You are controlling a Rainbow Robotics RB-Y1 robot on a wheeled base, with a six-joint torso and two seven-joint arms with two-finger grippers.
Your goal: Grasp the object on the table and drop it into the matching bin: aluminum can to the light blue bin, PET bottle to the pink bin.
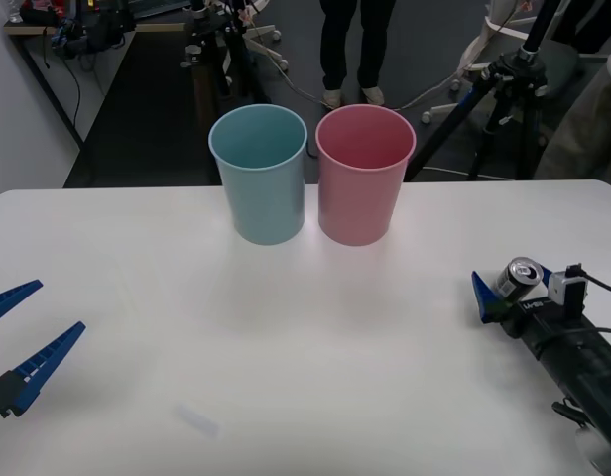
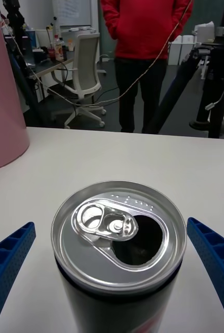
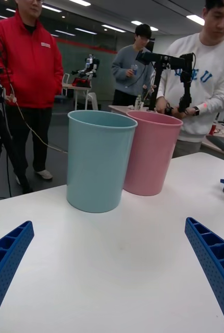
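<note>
The right pincer [image 1: 512, 290] is sitting low on the white desk [image 1: 286, 347], at about 4 o'clock in the front view, and its two blue fingers [image 2: 8, 265] are standing apart with the aluminum can [image 2: 120, 244] right between them. The fingers are not squeezing the can yet; in the right wrist view there is a bit of bare desk showing on each side of it. The can is standing upright, with its silver top and its open hole facing up. So the step in hand is the grab: the pincer is around the can and, I think, is getting ready to close. The next move is calling for a gentle, even squeeze on the can's sides, so it is not tipping over, and then a lift straight up. The left pincer [image 1: 18, 342] is waiting at about 8 o'clock, near the desk's edge, with its fingers wide apart and nothing in it. Farther back, at about 12 o'clock, the light blue bin [image 1: 259, 174] and the pink bin [image 1: 364, 174] are standing side by side, just about touching. The can is well apart from both. After the lift, the can needs carrying past the pink bin, which is nearer to it, and over the rim of the light blue one.
</note>
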